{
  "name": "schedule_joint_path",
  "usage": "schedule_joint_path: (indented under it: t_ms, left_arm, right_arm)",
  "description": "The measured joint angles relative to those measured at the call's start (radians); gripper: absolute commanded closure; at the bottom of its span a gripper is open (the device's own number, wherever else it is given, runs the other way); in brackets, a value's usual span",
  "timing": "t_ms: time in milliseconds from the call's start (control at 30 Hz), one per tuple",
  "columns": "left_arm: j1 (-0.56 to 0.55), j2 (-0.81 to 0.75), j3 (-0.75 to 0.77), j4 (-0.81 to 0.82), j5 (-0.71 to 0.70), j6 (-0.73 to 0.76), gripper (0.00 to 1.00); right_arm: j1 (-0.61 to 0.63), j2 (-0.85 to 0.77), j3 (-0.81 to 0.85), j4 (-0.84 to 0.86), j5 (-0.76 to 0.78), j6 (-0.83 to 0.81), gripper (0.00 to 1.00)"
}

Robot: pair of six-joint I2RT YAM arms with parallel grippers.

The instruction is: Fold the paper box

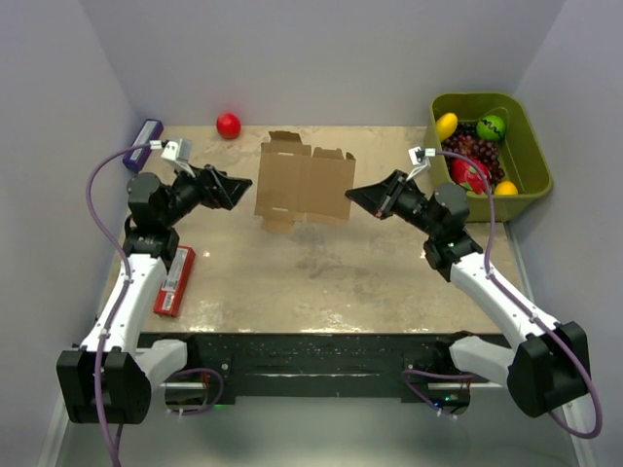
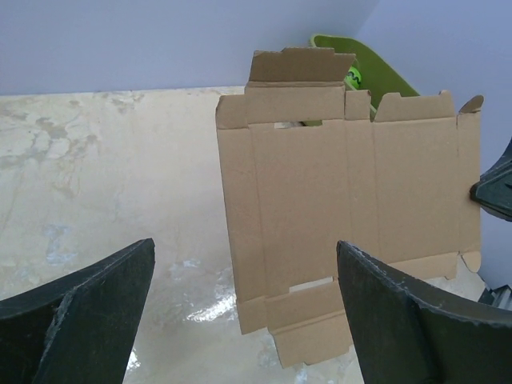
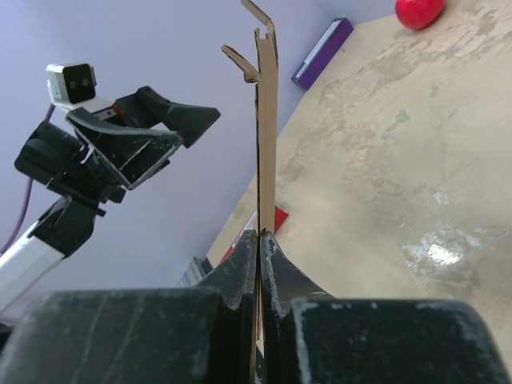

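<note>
The paper box [image 1: 304, 183] is a flat, unfolded brown cardboard blank held upright above the middle of the table. My right gripper [image 1: 352, 196] is shut on its right edge; in the right wrist view the blank [image 3: 265, 128] shows edge-on, pinched between the fingers [image 3: 261, 237]. My left gripper [image 1: 245, 187] is open and empty, just left of the blank's left edge, not touching it. In the left wrist view the blank [image 2: 344, 208] faces the camera with creased panels and tabbed flaps, beyond the open fingers [image 2: 96, 296].
A green bin [image 1: 531, 146] with toy fruit stands at the back right. A red ball [image 1: 228, 125] lies at the back. A purple-blue box [image 1: 144, 139] sits at the back left. A flat red packet [image 1: 175, 280] lies by the left arm.
</note>
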State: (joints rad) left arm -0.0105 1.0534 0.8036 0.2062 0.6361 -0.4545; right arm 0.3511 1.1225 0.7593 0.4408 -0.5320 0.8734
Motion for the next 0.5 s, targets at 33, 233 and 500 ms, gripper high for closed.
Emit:
schedule_joint_path:
  t_ms: [33,233,500]
  left_arm:
    - [0.0,0.004,0.0,0.004,0.008,-0.003,0.0]
    - [0.002,0.021,-0.017,0.061,0.066,-0.03,0.02]
    - [0.002,0.047,-0.033,0.121,0.137,-0.068,0.14]
  right_arm:
    - [0.0,0.0,0.0,0.0,-0.007,0.003,1.0]
    - [0.0,-0.016,0.0,0.014,-0.048,0.032,1.0]
    - [0.0,-0.056,0.011,0.044,-0.074,0.054,1.0]
